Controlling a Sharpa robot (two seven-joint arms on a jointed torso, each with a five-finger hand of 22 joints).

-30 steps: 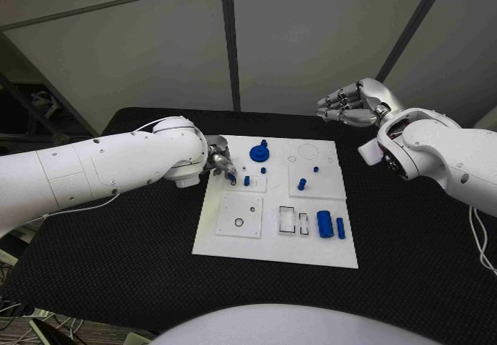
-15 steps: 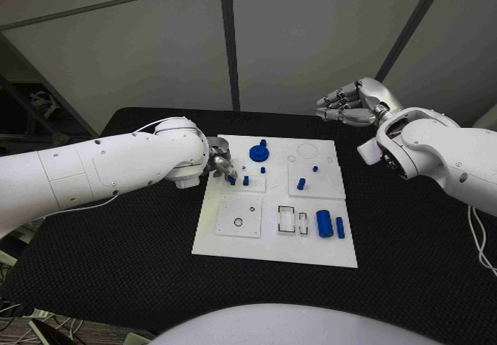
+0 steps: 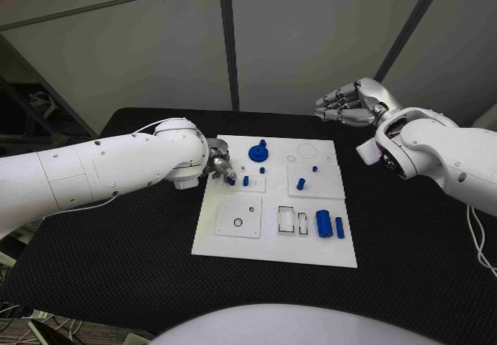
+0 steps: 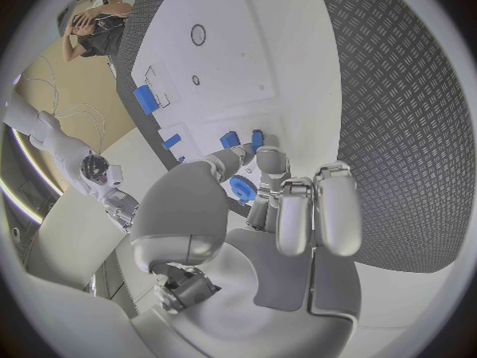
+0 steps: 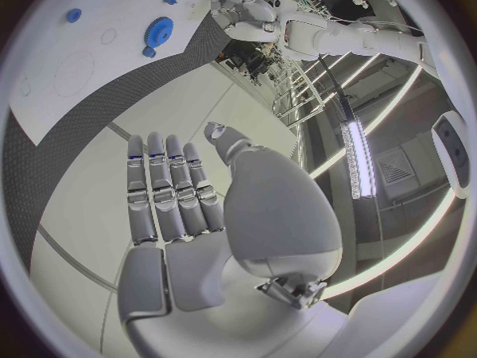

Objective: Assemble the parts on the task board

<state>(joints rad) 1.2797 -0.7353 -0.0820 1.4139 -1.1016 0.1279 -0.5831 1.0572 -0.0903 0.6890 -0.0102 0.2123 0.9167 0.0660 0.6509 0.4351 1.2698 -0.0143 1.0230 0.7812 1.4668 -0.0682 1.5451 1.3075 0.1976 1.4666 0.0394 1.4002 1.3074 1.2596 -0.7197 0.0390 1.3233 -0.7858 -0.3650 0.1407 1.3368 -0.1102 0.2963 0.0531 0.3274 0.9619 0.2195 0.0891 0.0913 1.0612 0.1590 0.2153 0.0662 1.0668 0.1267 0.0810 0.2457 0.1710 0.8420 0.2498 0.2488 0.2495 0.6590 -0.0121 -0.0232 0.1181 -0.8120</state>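
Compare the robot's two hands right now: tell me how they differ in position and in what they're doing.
The left hand is low over the task board, at its left edge, fingertips around a small blue part; the right hand is raised beyond the table's far right corner, away from the board. The left hand's fingers are pinched in toward the part, though I can't confirm a grip; the right hand's fingers are extended side by side and hold nothing. Both are silver hands on white arms.
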